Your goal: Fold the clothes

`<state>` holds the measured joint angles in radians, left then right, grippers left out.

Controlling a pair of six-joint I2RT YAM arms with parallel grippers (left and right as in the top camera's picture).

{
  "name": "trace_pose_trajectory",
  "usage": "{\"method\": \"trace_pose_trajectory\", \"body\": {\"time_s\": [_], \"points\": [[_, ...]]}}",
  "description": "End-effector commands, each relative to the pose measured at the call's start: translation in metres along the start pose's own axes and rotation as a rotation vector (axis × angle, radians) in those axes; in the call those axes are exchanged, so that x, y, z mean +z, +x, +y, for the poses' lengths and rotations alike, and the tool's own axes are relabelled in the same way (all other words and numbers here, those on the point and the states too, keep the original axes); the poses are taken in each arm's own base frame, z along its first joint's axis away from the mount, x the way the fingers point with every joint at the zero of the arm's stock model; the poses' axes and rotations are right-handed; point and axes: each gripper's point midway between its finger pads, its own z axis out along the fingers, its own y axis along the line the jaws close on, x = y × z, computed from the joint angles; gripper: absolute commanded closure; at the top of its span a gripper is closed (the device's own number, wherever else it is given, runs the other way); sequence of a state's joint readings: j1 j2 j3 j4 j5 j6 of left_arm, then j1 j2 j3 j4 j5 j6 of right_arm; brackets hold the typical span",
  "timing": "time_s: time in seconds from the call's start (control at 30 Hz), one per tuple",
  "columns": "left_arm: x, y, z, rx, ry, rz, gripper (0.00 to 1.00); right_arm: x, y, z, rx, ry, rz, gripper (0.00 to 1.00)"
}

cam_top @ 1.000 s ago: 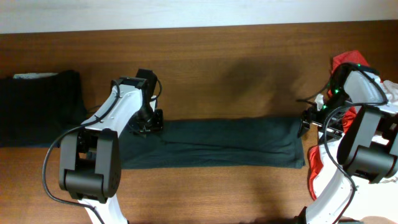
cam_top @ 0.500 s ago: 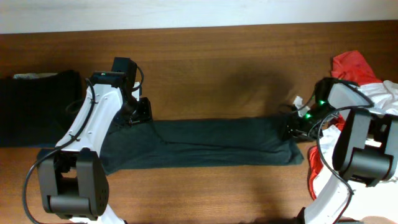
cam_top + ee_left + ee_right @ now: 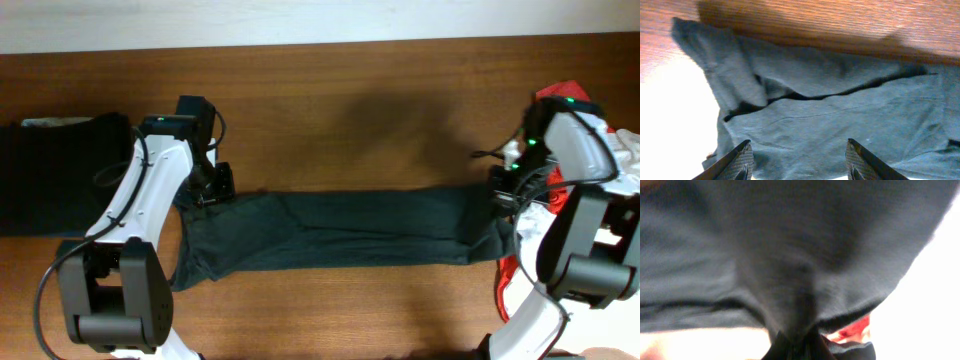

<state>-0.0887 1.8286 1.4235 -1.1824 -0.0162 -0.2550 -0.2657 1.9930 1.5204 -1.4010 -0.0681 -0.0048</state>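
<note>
The clothes in play are one dark T-shirt [image 3: 350,230], folded into a long strip across the middle of the wooden table. My left gripper [image 3: 213,186] hovers over the strip's upper left corner. In the left wrist view its two fingertips [image 3: 736,161] stand wide apart, open, with the shirt [image 3: 820,120] lying flat below them. My right gripper [image 3: 505,197] is at the strip's right end, shut on a bunched fold of the shirt [image 3: 790,245]; the jaws [image 3: 796,344] are pinched together under the fabric.
A stack of folded black garments [image 3: 60,175] lies at the far left. A pile of red and white clothes [image 3: 600,130] sits at the right edge behind my right arm; red cloth [image 3: 852,328] shows below the held shirt. Bare table [image 3: 380,130] lies behind the strip.
My right gripper has shut on the shirt's right end and lifted it slightly. My left gripper opened and shifted left; the strip's left end now sags toward the table's front.
</note>
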Motion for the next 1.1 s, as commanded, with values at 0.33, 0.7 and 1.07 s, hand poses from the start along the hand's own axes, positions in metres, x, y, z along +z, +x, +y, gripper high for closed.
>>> {"method": "trace_pose_trajectory", "body": {"time_s": [0.33, 0.7, 1.07], "points": [[-0.006, -0.003, 0.014, -0.033, -0.026, -0.014, 0.38, 0.021, 0.044, 0.187, -0.331, 0.137, -0.084, 0.92], [-0.006, -0.002, 0.014, -0.033, -0.027, -0.011, 0.37, 0.040, 0.058, 0.249, -0.499, 0.012, -0.100, 0.46], [-0.003, 0.010, 0.017, -0.021, -0.043, 0.038, 0.31, 0.013, 0.050, 0.223, -0.470, 0.008, -0.136, 0.28]]}}
